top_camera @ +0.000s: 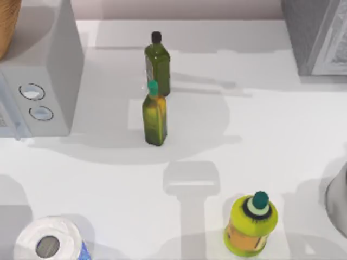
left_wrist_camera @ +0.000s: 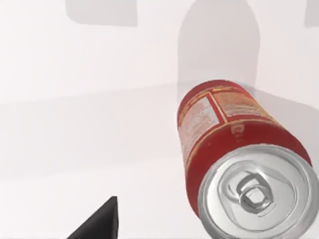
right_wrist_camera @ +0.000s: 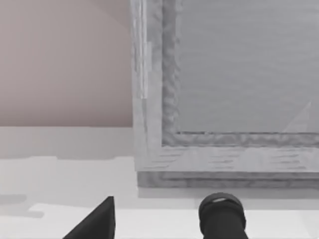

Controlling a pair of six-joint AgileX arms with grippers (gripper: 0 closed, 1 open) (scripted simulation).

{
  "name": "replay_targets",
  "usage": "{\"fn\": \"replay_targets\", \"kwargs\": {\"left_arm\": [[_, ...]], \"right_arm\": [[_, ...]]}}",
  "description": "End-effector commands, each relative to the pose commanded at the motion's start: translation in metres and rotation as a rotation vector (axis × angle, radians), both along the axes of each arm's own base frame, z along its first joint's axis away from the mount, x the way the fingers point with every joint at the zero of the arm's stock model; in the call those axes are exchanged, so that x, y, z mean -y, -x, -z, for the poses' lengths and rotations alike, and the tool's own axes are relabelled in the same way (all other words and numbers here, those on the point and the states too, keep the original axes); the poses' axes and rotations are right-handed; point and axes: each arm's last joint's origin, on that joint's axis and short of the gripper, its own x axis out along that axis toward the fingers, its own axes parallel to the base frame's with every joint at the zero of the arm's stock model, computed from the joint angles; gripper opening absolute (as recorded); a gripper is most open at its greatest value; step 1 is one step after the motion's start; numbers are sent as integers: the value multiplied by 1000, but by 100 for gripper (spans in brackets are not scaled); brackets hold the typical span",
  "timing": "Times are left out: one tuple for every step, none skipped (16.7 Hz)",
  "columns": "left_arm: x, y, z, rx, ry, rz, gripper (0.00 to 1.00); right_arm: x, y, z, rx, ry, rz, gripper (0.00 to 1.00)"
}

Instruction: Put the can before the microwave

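Trouble, as I judge it, starts with the biggest thing: the microwave [top_camera: 40, 76] stands at the far left of the table [top_camera: 260, 135], and an arm swinging in low could hit its body or dials and shove it. The bare patch near its front is bounded on the near side by the paper roll [top_camera: 47, 242], so a careless set-down might bump the roll or land off target. The two slim green bottles [top_camera: 155, 116] in the middle are tall and narrow, so a sweep across the centre could topple them. The can [left_wrist_camera: 234, 149] is smooth and round, and a shallow or off-centre pinch could let it slip or tip. In the left wrist view it stands upright on the table, close below the left gripper [left_wrist_camera: 99, 224] and apart from it. I cannot tell where on the table it is, or whether that gripper is wide or narrow. The right gripper [right_wrist_camera: 94, 224] idles facing the grey box [top_camera: 317, 35] at the far right, its opening equally unclear. By count there is one microwave, one grey box, one basket [top_camera: 7, 21], one paper roll, one fat yellow-green bottle [top_camera: 250, 222], two slim green bottles and one can.
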Motion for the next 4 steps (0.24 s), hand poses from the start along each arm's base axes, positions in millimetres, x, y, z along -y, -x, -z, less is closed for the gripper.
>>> {"fn": "replay_targets", "kwargs": {"left_arm": [[0,1,-7,-4,3,-2,100],[0,1,-15,-2,2,-2,100],[1,1,-20,0,0,-2,100],[1,1,-23,2,-1,-1,100]], "right_arm": [[0,0,0,0,0,0,100],[0,0,0,0,0,0,100],[0,0,0,0,0,0,100],[0,0,0,0,0,0,100]]}}
